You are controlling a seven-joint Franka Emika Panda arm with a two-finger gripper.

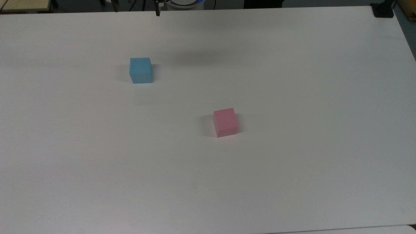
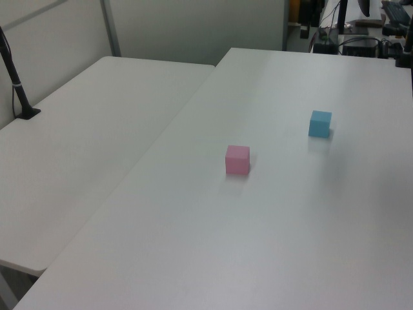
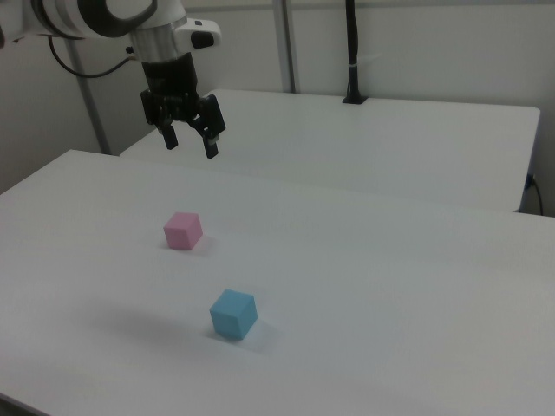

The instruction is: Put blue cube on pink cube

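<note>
Gripper [image 3: 189, 142] high above table [image 1: 292, 178], fingers apart, empty. Blue cube [image 1: 141, 70] sits apart from pink cube [image 1: 225, 122], both flat on table. Advice: descend square over blue, grip opposite faces, centred.

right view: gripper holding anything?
No, the gripper hangs open and empty above the table, apart from the blue cube and pink cube.
</note>
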